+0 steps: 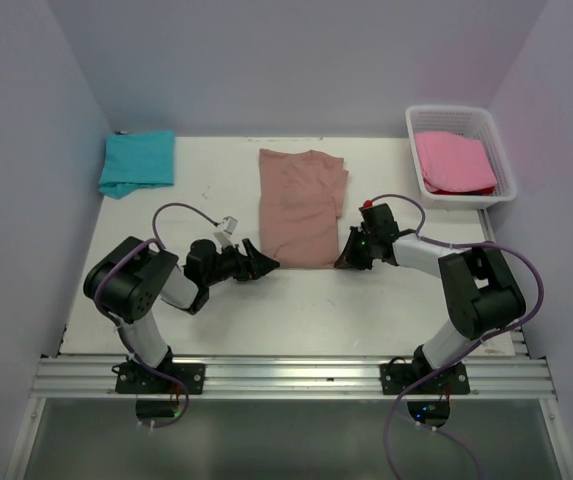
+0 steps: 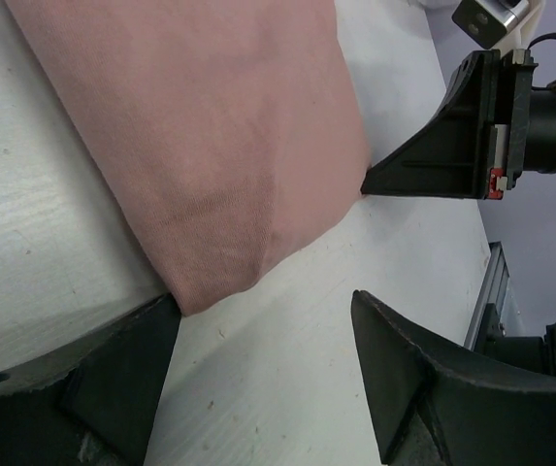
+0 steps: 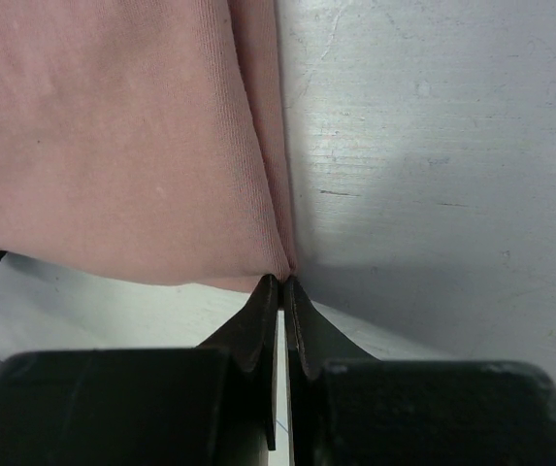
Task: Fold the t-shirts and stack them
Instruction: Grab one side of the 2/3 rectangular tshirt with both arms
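On the white table [image 1: 316, 300], at its centre, lies the salmon-brown t-shirt [image 1: 301, 205], folded into a long rectangle that runs from the far edge toward the arms. Its upward face is plain fabric, with soft creases across the middle and near end and a layered fold along the far right side. The right wrist view shows a fine ribbed knit and two stacked layers at the near right corner.

At the far right corner stands a white lattice basket [image 1: 449, 108], which holds the bright pink t-shirt [image 1: 454, 162], folded. At the far left corner the teal t-shirt [image 1: 138, 162] lies folded flat on the table, well apart from the other two.

The left gripper [image 1: 266, 262] sits low at the near left corner of the salmon-brown t-shirt, jaws spread wide. One of its fingers [image 2: 93, 379] touches the rounded fold of that corner.

The right gripper [image 3: 282, 282] sits at the near right corner, jaws pressed together to a thin slit, tips against the cloth edge. Whether fabric is pinched between them cannot be told
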`<state>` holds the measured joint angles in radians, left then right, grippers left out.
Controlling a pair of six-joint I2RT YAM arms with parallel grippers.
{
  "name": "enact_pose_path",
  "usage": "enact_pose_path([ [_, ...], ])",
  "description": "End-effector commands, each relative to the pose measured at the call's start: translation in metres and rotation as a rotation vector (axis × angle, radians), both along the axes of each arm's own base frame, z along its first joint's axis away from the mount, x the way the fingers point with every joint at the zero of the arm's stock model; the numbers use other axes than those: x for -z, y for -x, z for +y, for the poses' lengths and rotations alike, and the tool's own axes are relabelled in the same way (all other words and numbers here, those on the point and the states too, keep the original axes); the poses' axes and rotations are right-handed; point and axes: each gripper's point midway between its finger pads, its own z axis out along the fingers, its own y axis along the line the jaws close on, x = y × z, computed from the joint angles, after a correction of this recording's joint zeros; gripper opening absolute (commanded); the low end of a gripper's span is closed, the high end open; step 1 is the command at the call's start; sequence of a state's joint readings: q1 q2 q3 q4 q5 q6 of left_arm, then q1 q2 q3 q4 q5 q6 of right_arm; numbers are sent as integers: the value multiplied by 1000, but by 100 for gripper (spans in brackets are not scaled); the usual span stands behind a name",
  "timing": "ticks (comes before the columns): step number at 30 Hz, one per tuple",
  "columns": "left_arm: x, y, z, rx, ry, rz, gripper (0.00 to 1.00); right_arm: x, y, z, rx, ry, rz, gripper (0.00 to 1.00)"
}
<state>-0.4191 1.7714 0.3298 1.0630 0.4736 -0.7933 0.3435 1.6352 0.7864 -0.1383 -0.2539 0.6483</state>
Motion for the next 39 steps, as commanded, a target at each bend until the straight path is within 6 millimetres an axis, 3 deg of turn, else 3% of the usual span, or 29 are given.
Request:
enact_pose_path([
  [1, 102, 61, 49, -78, -272, 363, 78, 3, 0, -16, 13, 78, -4, 0],
  [17, 108, 57, 53, -143, -261, 379, 49, -2, 2, -21, 14, 85, -12, 0],
  [22, 108, 56, 49, -144, -235, 387, 50, 0, 3, -21, 13, 85, -9, 0],
  [26, 109, 54, 46, -141, -216, 399, 64, 2, 4, -20, 11, 80, -4, 0],
  [31, 107, 49, 41, -137, -198, 401, 66, 3, 3, -21, 13, 80, -4, 0],
  [36, 106, 47, 38, -129, -190, 401, 55, 4, 3, -21, 12, 80, -3, 0],
  [39, 106, 48, 36, -125, -179, 405, 41, 4, 2, -21, 10, 79, -3, 0],
])
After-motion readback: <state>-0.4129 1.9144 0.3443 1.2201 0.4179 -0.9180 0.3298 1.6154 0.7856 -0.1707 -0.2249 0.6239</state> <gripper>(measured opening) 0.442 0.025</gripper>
